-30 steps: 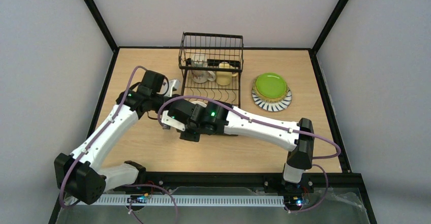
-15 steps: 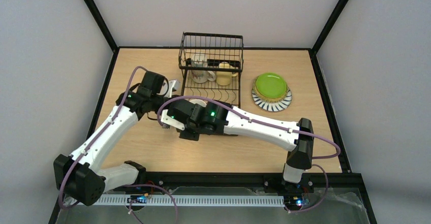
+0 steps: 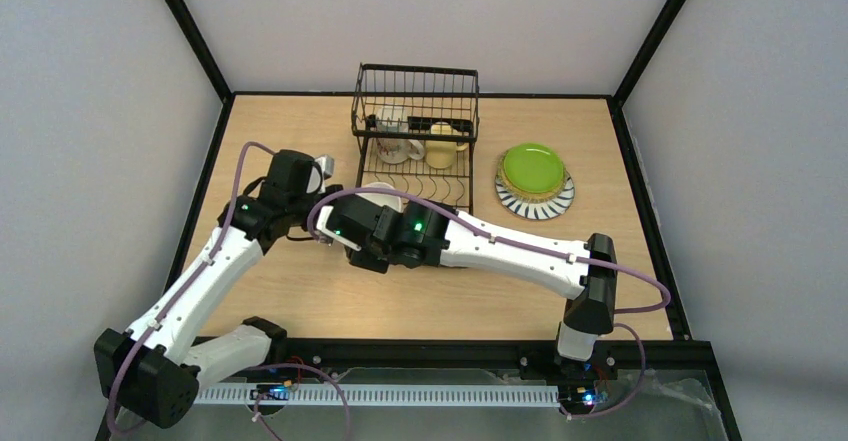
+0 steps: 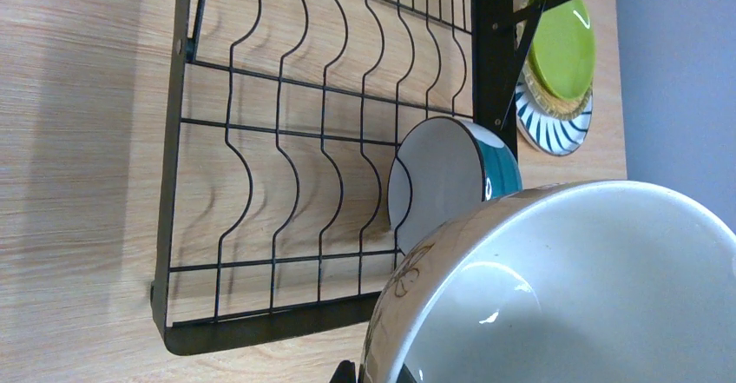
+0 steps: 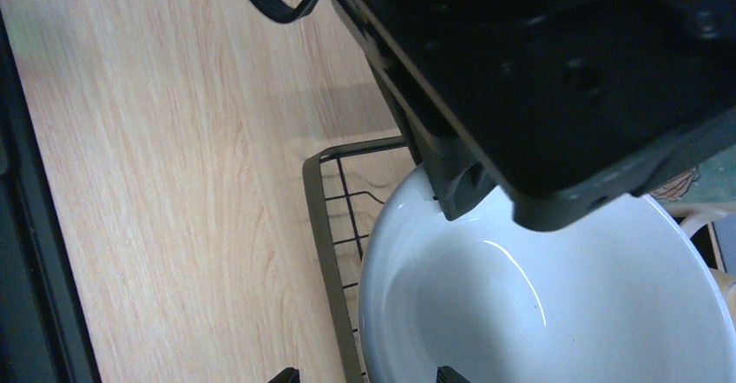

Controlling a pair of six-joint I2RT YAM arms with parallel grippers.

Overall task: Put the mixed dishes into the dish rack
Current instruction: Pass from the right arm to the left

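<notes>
A printed bowl (image 4: pixel 555 287), white inside with a brown drawing on its side, fills the lower right of the left wrist view. My left gripper (image 4: pixel 373 374) is shut on its rim. In the right wrist view the same bowl (image 5: pixel 538 305) lies under the left gripper's black body. My right gripper (image 5: pixel 366 376) is open, one tip on each side of the bowl's wall. The black wire dish rack (image 3: pixel 415 91) stands at the back. It holds a blue bowl (image 4: pixel 499 170) on its side, a white mug (image 3: pixel 395 146) and a yellow mug (image 3: pixel 440 151).
A lime green plate (image 3: pixel 532 169) tops a stack with a striped-rim plate (image 3: pixel 540 203) to the right of the rack. Both arms cross just left of the rack's front corner (image 5: pixel 323 227). Black frame posts border the table.
My right gripper has opened and let go of the printed bowl. The left gripper has closed a little more on it, and the left arm has shifted slightly to the left.
</notes>
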